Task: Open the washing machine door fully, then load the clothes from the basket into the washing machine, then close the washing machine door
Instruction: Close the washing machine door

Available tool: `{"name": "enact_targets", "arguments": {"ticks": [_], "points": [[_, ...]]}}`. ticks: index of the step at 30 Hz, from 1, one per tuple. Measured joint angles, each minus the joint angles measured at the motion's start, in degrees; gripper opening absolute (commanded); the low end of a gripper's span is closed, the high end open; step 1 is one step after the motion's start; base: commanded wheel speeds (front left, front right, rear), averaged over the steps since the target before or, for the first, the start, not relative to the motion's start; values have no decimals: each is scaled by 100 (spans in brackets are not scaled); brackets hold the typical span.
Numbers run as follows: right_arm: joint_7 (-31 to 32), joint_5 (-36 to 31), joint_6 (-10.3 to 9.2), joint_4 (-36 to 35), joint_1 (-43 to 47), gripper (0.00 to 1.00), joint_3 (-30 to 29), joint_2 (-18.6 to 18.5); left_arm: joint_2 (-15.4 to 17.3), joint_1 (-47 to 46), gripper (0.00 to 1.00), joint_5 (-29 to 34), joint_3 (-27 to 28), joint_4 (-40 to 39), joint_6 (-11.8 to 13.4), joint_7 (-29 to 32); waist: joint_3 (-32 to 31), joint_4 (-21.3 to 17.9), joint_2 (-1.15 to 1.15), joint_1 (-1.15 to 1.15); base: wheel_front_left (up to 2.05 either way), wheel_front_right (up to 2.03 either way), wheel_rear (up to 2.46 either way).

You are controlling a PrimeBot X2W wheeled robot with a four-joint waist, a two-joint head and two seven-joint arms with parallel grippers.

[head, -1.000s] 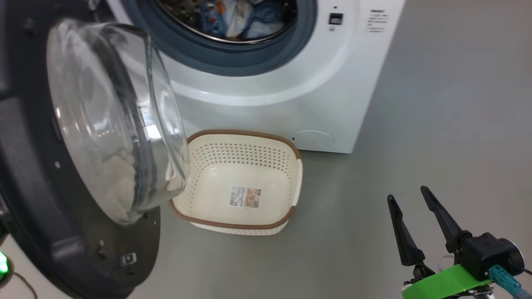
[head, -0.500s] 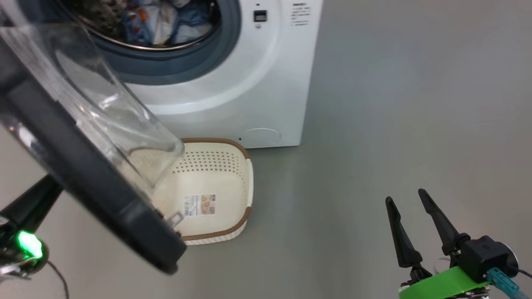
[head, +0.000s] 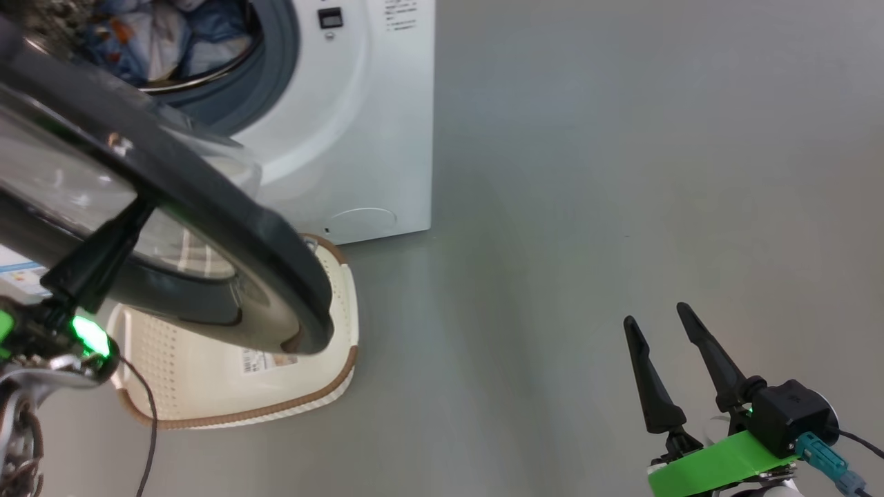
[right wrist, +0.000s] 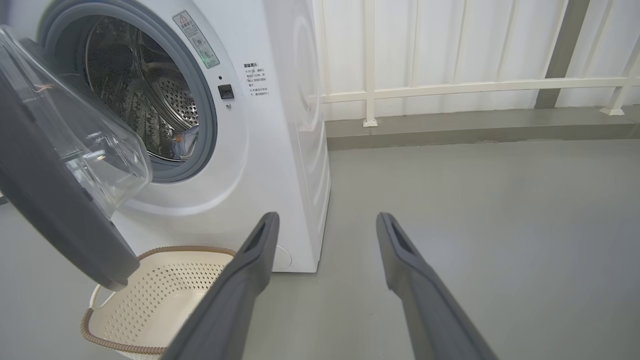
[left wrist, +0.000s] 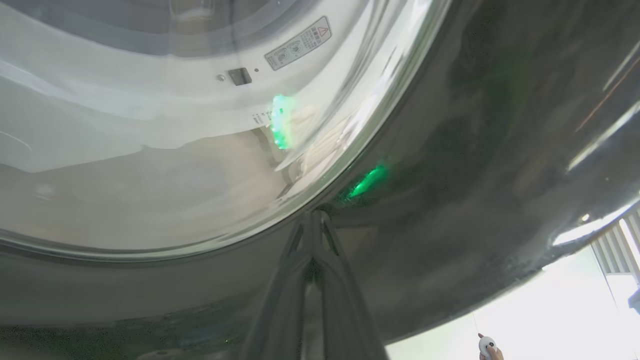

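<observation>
Since the clothes [head: 148, 41] lie in the drum [right wrist: 150, 100] and the basket [head: 343, 290] sits bare beneath the half-shut washing machine door [head: 228, 207], the left gripper [left wrist: 314, 220], fingers together on its outer face, should press squarely until it latches, the right gripper [head: 656, 315] spread-fingered well aside.

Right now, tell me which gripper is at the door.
The left gripper: its closed tips touch the washing machine door. The right gripper hangs open over the floor.
</observation>
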Motion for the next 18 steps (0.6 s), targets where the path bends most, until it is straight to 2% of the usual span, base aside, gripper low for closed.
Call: {"name": "enact_targets", "arguments": {"ticks": [5,11,18], "points": [[-44,3,0,96,-60,100,56,1,-129,-437,0,99,-65,396,-14,-107,40,-219,0,0,0,0,0],[-92,57,0,165,-150,100,123,1,-226,-744,0,234,-103,827,-158,-152,73,-443,0,0,0,0,0],[-129,92,0,204,-188,100,110,1,-285,-878,0,231,-67,1003,-261,-156,118,-508,0,0,0,0,0]]}}
